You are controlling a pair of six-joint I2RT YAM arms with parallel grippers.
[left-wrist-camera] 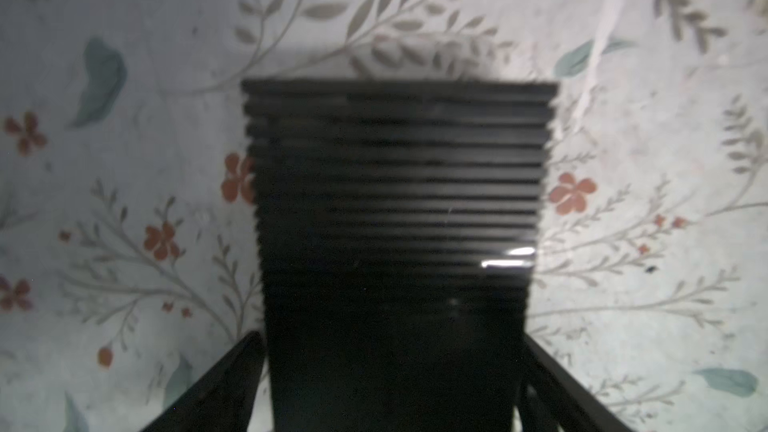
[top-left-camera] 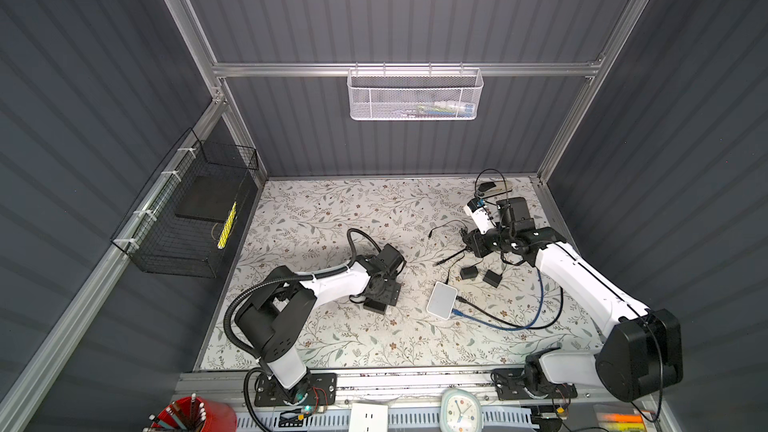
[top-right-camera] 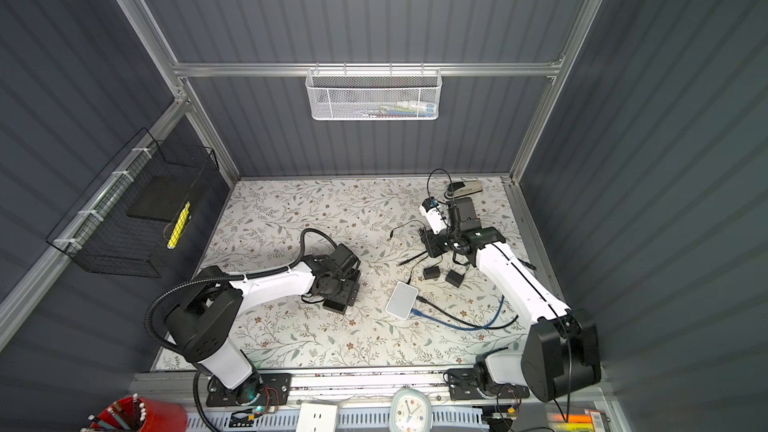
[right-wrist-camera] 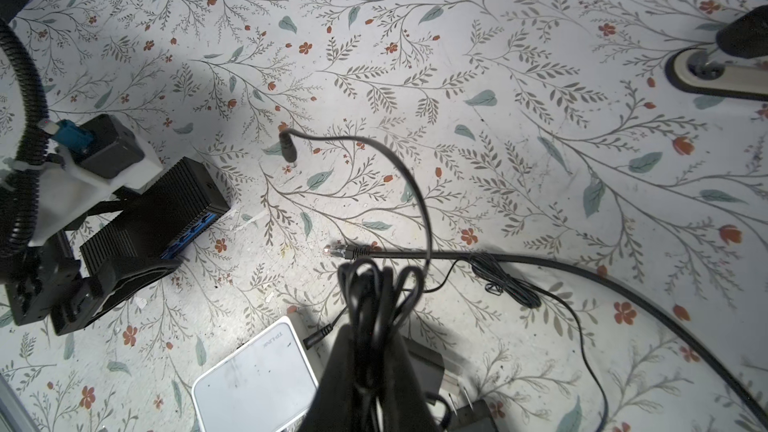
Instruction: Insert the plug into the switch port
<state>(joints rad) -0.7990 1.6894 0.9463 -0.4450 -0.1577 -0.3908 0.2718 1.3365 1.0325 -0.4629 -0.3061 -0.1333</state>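
Room lies open on the floral tabletop (top-left-camera: 332, 209) behind the black ribbed switch box (left-wrist-camera: 395, 160), straddled by the wide-spread left gripper (left-wrist-camera: 392, 342), grip unclear. Right gripper (right-wrist-camera: 368, 336) pinches a coiled black cable bundle (right-wrist-camera: 374, 284), its grey barrel plug (right-wrist-camera: 287, 149) dangling; white plastic switch (right-wrist-camera: 253, 380) crowds nearby.

Arms (top-left-camera: 332, 284) (top-left-camera: 582, 280): 2. Switches: 2, black switch (top-left-camera: 376, 305), white switch (top-left-camera: 441, 300). Power adapters (top-left-camera: 469, 272) (top-left-camera: 492, 277): 2. Network cables: 2, black cable (right-wrist-camera: 582, 270), blue cable (top-left-camera: 540, 297). Cord bundle (right-wrist-camera: 374, 284): 1. Baskets (top-left-camera: 399, 95) (top-left-camera: 174, 259): 2. Stapler (top-left-camera: 496, 188), clock (top-left-camera: 460, 411), pencil cup (top-left-camera: 216, 415): 1 each.
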